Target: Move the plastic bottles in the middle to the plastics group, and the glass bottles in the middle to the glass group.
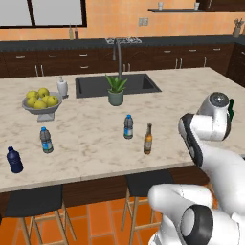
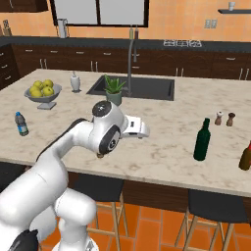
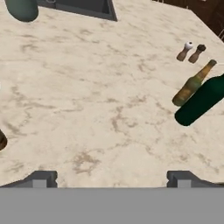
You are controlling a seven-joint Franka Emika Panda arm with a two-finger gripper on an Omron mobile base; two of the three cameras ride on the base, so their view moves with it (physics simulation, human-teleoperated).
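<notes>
Looking down from my hand, I see my gripper spread wide with nothing in it, over bare marble counter. The tall dark green glass bottle stands just beside the slim olive-brown glass bottle, near the little shakers. My left camera shows more: the small clear plastic bottle with a blue cap and the amber beer bottle stand in front of the potted plant.

Glossy white rounded arm with dark joints.
</notes>
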